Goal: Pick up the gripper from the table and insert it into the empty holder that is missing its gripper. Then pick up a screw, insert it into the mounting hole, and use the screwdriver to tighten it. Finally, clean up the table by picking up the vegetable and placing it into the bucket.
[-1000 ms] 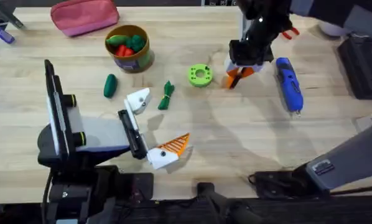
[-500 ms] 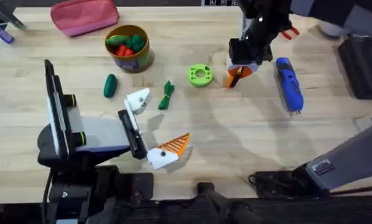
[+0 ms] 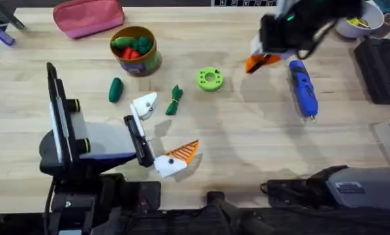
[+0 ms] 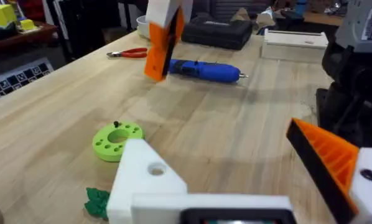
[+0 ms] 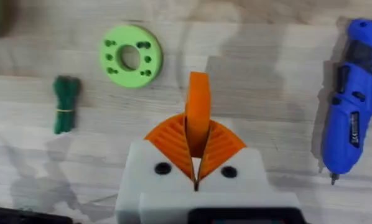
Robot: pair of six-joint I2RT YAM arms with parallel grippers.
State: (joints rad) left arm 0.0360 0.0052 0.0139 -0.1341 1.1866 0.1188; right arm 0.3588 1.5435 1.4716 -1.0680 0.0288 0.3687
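My right fingers (image 5: pixel 195 149) are clamped on the gripper (image 5: pixel 198 112), lifted above the table (image 3: pixel 247 137) beside the screwdriver (image 3: pixel 302 88). My left fingers (image 4: pixel 248 180) stand apart, one holder (image 4: pixel 145 180) bare.

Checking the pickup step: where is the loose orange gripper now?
Off the table, clamped in the right end effector: the gripper hangs above the wood between the green disc and the screwdriver, at the overhead view's upper right.
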